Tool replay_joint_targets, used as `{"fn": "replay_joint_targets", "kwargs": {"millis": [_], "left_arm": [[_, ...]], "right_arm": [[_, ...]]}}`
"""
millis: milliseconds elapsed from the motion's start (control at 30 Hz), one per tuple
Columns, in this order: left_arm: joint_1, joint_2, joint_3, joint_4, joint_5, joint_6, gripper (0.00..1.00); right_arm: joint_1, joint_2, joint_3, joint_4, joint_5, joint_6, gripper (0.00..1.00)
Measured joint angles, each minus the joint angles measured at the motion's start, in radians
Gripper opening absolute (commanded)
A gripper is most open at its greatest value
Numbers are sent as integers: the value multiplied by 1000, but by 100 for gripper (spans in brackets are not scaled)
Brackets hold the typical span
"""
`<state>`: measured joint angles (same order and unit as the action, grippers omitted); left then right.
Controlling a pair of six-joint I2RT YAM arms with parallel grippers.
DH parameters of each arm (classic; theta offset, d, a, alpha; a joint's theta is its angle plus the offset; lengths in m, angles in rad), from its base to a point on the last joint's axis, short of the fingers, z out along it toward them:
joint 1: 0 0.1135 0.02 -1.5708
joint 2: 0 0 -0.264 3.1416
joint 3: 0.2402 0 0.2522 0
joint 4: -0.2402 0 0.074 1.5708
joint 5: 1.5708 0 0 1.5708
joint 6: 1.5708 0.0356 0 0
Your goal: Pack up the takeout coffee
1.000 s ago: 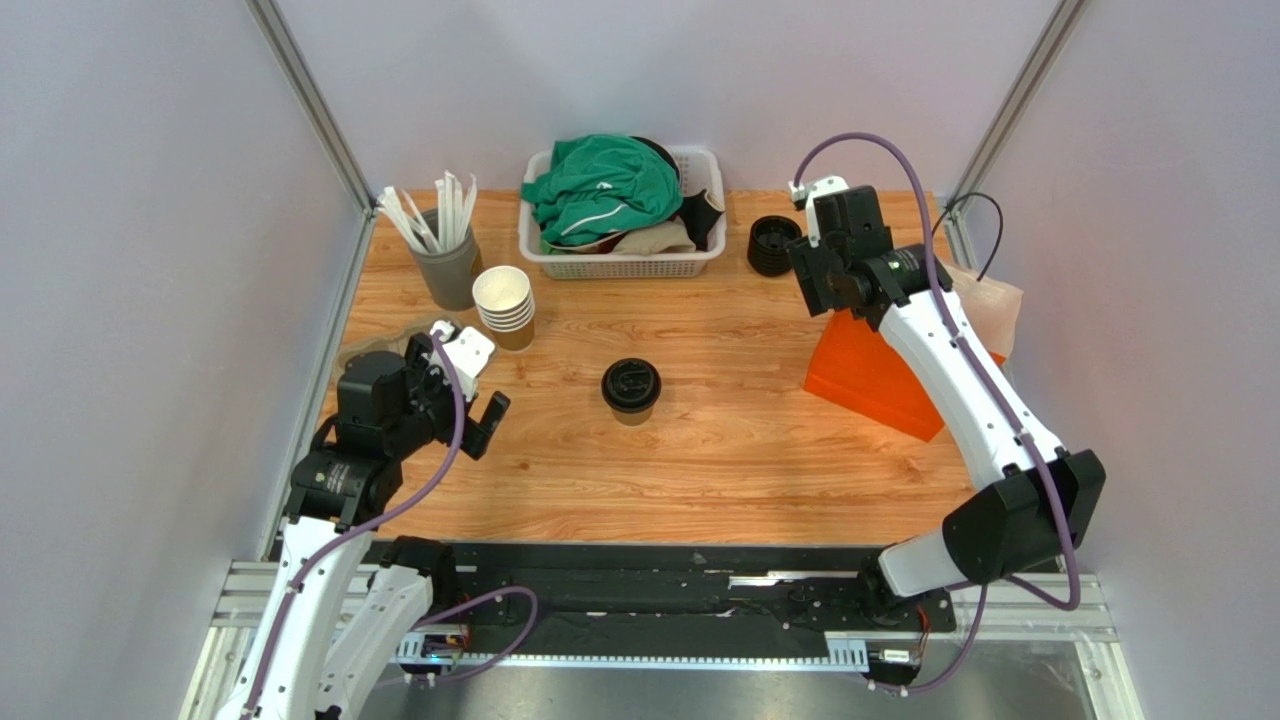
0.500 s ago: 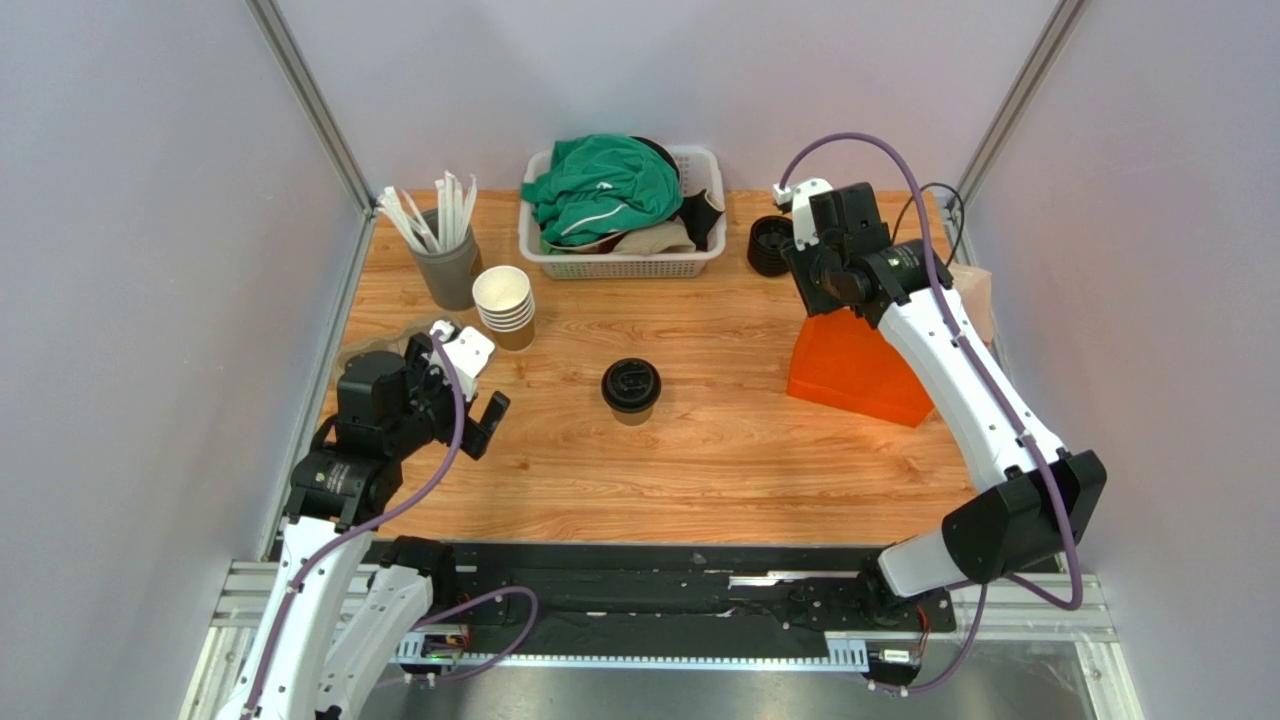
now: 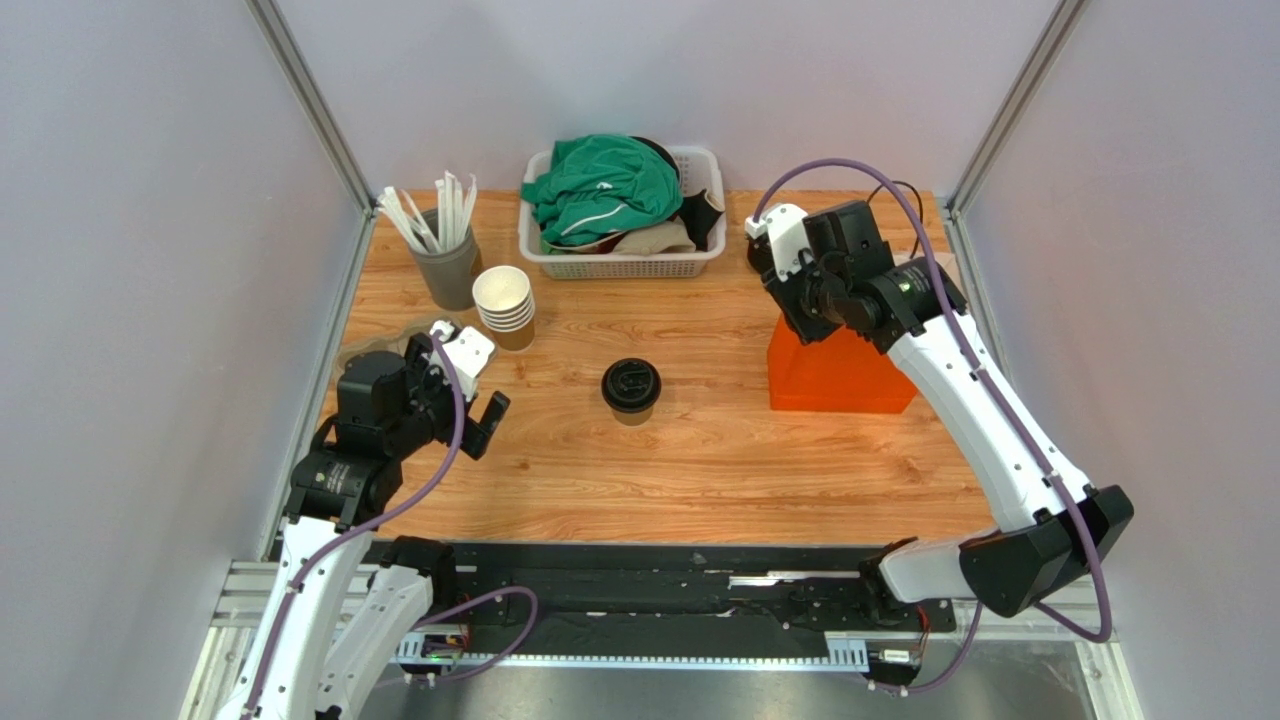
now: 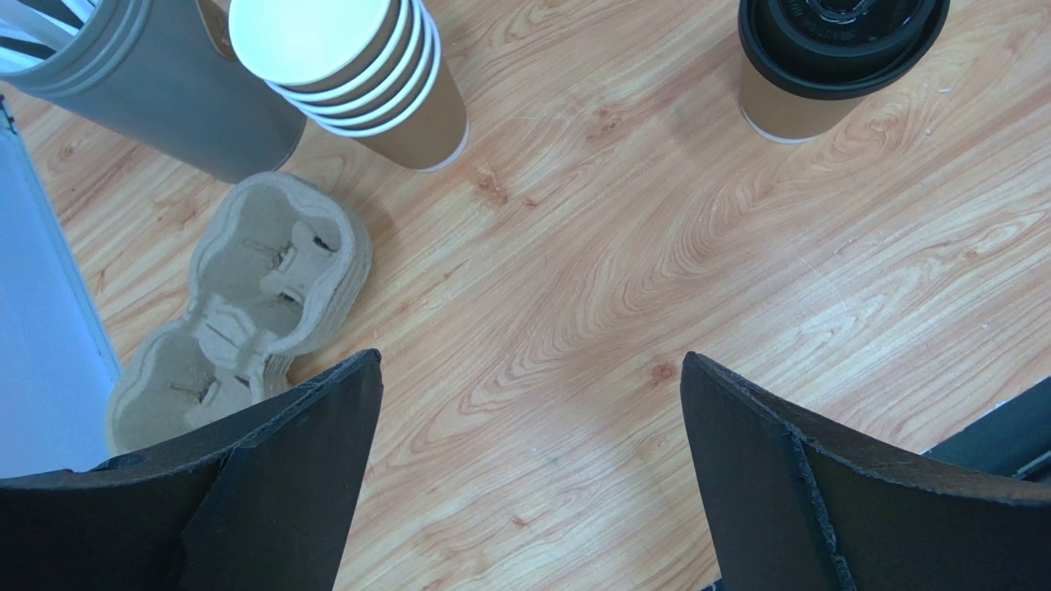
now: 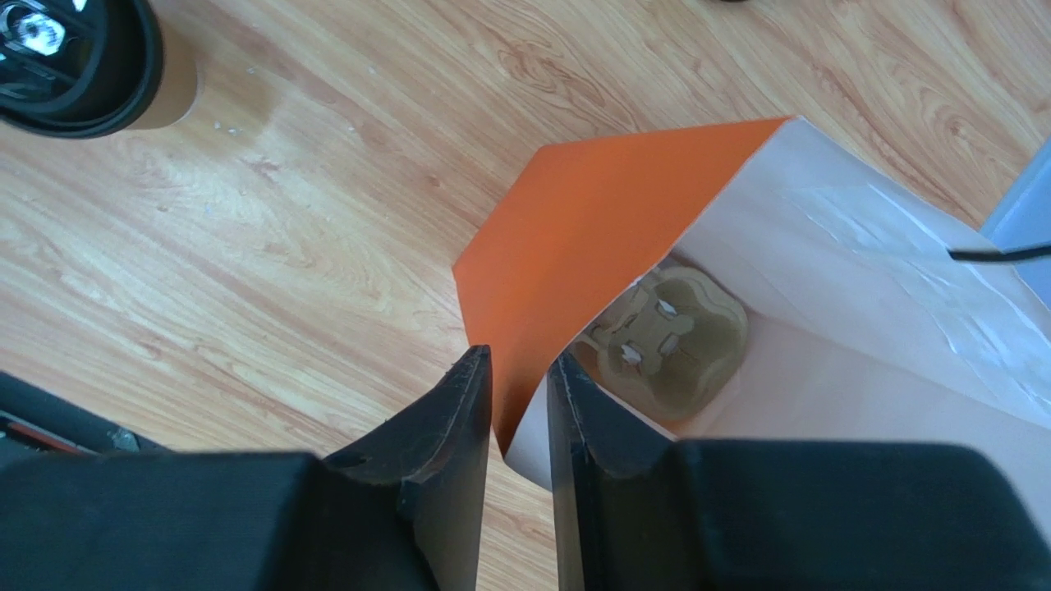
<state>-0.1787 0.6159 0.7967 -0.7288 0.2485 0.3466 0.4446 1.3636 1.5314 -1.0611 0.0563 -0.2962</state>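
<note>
Your right gripper (image 5: 518, 369) was closing on the rim of the orange bag (image 5: 592, 234), which it had just dragged leftward and which stood upright, with the pulp carrier (image 5: 666, 339) inside. The takeout coffee (image 3: 631, 386) stood mid-tabletop (image 3: 721, 465) near the bag, with nothing between them. Your left gripper (image 4: 531, 406) hung with jaws spread, well apart.

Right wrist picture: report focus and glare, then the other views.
Right wrist: right hand slightly soft, orange bag and table grain sharp, sheen on the bag's white lining. Left wrist: left hand dark, soft-edged; takeout coffee crisp. Top external: even light, faint shadows, no strong glare.
</note>
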Motion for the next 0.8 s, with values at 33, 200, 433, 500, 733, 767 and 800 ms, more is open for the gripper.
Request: {"fn": "replay_joint_targets", "kwargs": {"millis": [33, 200, 433, 500, 733, 767, 800], "left_arm": [[0, 0, 0, 0, 0, 0, 99], [0, 0, 0, 0, 0, 0, 99], [0, 0, 0, 0, -1, 0, 99], [0, 0, 0, 0, -1, 0, 99], [1, 0, 0, 0, -4, 0, 99], [1, 0, 0, 0, -4, 0, 99], [2, 0, 0, 0, -5, 0, 99]], "right_arm": [[6, -3, -1, -6, -13, -6, 24], [47, -10, -5, -35, -51, -27, 20], [107, -32, -8, -75, -95, -52, 19], [112, -40, -8, -84, -103, -55, 18], [115, -58, -5, -108, -123, -63, 21], [115, -58, -5, -111, -131, -64, 25], [116, -58, -5, -113, -138, -65, 33]]}}
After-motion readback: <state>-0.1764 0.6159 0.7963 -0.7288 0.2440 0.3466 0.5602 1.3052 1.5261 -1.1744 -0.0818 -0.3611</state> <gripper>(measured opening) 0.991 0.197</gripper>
